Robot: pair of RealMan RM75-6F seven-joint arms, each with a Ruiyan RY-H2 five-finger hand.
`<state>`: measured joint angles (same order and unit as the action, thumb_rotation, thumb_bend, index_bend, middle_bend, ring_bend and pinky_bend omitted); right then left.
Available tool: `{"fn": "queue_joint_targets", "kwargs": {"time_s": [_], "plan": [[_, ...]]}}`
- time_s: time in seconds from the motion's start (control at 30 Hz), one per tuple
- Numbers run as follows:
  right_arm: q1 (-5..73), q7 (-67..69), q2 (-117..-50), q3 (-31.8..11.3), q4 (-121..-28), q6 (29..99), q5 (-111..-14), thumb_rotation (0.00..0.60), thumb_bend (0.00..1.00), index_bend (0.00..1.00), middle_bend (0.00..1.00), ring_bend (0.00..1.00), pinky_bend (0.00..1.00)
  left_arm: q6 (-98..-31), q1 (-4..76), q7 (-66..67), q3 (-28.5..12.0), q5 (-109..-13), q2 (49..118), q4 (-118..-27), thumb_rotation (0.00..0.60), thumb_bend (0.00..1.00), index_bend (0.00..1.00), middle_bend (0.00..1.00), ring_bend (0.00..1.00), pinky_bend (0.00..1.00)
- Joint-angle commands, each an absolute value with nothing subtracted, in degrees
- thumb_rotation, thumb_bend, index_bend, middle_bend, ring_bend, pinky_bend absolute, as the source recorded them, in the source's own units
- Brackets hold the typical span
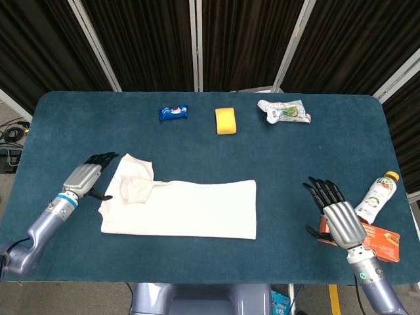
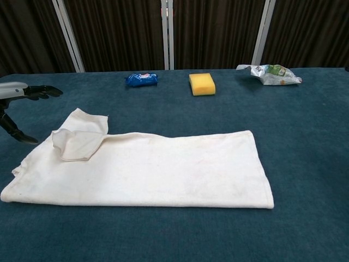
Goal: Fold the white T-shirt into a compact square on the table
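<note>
Now the white T-shirt (image 1: 178, 209) is seen lying flat on the blue table (image 1: 210, 131), low and left of the middle of the head view. It is folded into a long strip, and one sleeve (image 2: 80, 137) is turned over on top at its left end.

The left hand (image 1: 84, 176) is seen at the left of the frame, just beside the shirt's left edge and not touching it. Its fingers (image 1: 102, 157) are spread apart and nothing is held in them. In the chest view most of this hand (image 2: 22, 91) can be seen at the left edge.

The right hand (image 1: 338, 215) is seen at the lower right of the head view, well apart from the shirt. Its fingers (image 1: 321, 190) are spread wide and nothing is held.

Just beside that hand, a drink bottle (image 1: 375, 198) and an orange packet (image 1: 371, 237) are found. Along the top of the table, a blue snack pack (image 1: 173, 112), a yellow sponge (image 1: 226, 121) and a crumpled wrapper (image 1: 283, 111) are lined up.
</note>
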<state>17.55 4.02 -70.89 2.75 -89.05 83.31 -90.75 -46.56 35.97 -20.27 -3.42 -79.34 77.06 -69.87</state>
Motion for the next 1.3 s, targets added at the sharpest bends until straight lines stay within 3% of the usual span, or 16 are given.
{"fn": "queue_joint_targets", "kwargs": {"time_s": [0.03,0.43,0.73,0.83,1.3], "plan": [[15.64,2.74,-71.02,3.11,-90.18,85.88,-91.93,0.600,0.07,0.04,0.00,0.00,0.00,-47.96,35.24,-20.80,-2.46,-81.02,75.57,-71.48,0.600,0.00,0.00,0.00,0.00,0.00],[13.33,1.39,-70.87,2.28,-90.26,88.30,-92.82,0.600,0.07,0.04,0.00,0.00,0.00,-44.99,38.53,-17.46,-4.58,-79.09,76.46,-72.65,0.600,0.01,0.01,0.00,0.00,0.00],[12.98,1.63,-70.79,1.53,-90.05,87.94,-92.96,0.600,0.07,0.04,0.00,0.00,0.00,-46.33,37.40,-17.02,-2.32,-81.04,78.04,-70.13,0.600,0.03,0.24,0.00,0.00,0.00],[12.89,1.74,-70.81,1.28,-90.04,87.78,-92.89,0.600,0.07,0.04,0.00,0.00,0.00,-47.46,36.93,-17.04,-1.36,-82.55,78.09,-69.52,0.600,0.08,0.30,0.00,0.00,0.00],[12.42,1.68,-71.01,0.32,-89.69,87.29,-93.05,0.600,0.07,0.04,0.01,0.00,0.00,-54.30,35.97,-15.64,1.76,-89.85,82.79,-62.73,0.600,0.22,0.36,0.00,0.00,0.00]]}}
